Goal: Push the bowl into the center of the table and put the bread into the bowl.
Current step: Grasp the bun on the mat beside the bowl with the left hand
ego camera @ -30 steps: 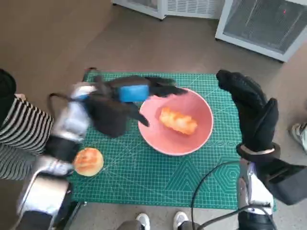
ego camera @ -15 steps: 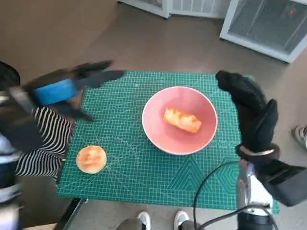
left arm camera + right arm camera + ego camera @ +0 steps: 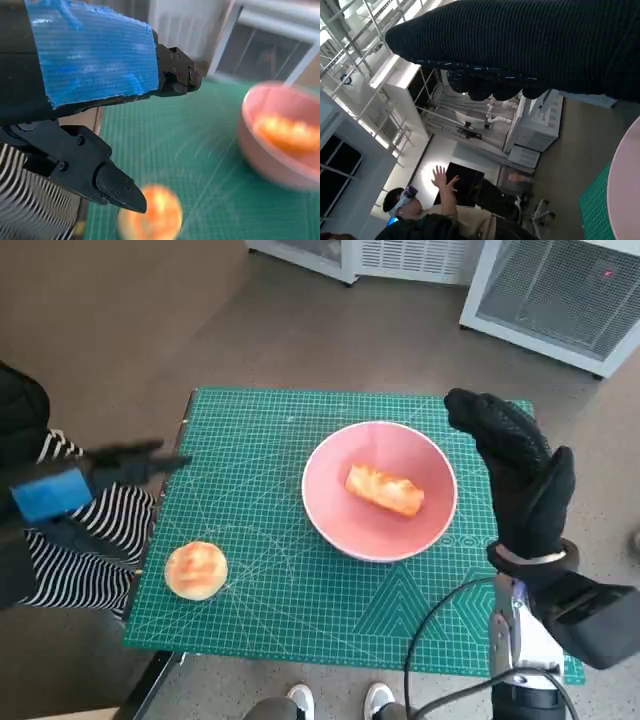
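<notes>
The pink bowl (image 3: 380, 490) sits near the middle of the green cutting mat (image 3: 270, 590), with an oblong golden bread (image 3: 385, 490) inside it. A round bun (image 3: 195, 569) lies on the mat near its front left corner. My left hand (image 3: 75, 490), blurred, is off the mat's left edge, fingers apart and holding nothing. The left wrist view shows its fingers (image 3: 115, 187) spread above the bun (image 3: 155, 212), with the bowl (image 3: 277, 135) beyond. My right hand (image 3: 515, 475) stands upright beside the bowl's right rim, fingers extended and empty.
A person in a striped sleeve (image 3: 85, 550) sits close at the mat's left edge. White appliances (image 3: 550, 285) stand on the floor behind the table. Shoes (image 3: 335, 700) show below the front edge. A person (image 3: 440, 210) with a raised hand appears in the right wrist view.
My left hand has pulled away from the bowl's left rim, swinging left and back off the mat. The bowl with the bread stays put. The right hand has hardly moved.
</notes>
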You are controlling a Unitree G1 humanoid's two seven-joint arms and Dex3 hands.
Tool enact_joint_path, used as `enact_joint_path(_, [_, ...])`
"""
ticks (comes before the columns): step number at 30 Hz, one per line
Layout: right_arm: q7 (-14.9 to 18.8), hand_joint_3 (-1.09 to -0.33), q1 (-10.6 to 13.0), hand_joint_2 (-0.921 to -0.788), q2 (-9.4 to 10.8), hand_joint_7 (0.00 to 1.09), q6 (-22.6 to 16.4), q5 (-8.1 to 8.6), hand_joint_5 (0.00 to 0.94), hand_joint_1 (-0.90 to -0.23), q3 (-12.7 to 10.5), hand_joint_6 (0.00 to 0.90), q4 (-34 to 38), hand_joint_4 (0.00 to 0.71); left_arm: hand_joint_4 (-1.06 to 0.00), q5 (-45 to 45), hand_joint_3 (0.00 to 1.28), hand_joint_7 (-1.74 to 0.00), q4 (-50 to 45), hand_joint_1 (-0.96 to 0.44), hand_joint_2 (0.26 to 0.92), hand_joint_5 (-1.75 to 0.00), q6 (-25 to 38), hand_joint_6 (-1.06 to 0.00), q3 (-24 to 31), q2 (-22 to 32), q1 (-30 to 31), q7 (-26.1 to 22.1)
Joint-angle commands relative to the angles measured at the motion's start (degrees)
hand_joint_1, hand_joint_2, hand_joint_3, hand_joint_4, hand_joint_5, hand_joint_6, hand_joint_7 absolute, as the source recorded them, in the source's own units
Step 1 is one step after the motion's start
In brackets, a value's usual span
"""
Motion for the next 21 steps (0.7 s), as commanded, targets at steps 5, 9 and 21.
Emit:
enact_joint_path(5, [1.19, -0.682, -0.68, -0.921, 0.18, 0.46, 1.04, 0.99, 0.001, -0.697, 0.59, 0.051, 1.96, 0.174, -0.06, 2.73, 0.00, -0.04, -3.03, -0.29, 0.757, 0.00, 1.14, -0.25, -1.13, -0.54, 5.16, 2.21])
enact_joint_path(9, [1.60, -0.683, -0.96, -0.921, 0.19, 0.46, 1.27, 1.32, 0.000, -0.698, 0.75, 0.048, 2.22, 0.170, -0.06, 4.55, 0.00, -0.04, -1.90, -0.28, 0.751, 0.00, 0.61, -0.25, -3.42, -1.59, 5.80, 3.29])
enact_joint_path(21, [2.81, -0.687, -0.69, -0.921, -0.39, 0.46, 1.53, 2.46, 0.000, -0.707, 0.59, 0.042, 2.27, 0.161, -0.08, 11.41, 0.00, -0.02, 6.04, -0.20, 0.743, -0.01, -3.07, -0.26, -11.28, -6.15, 4.37, 8.50])
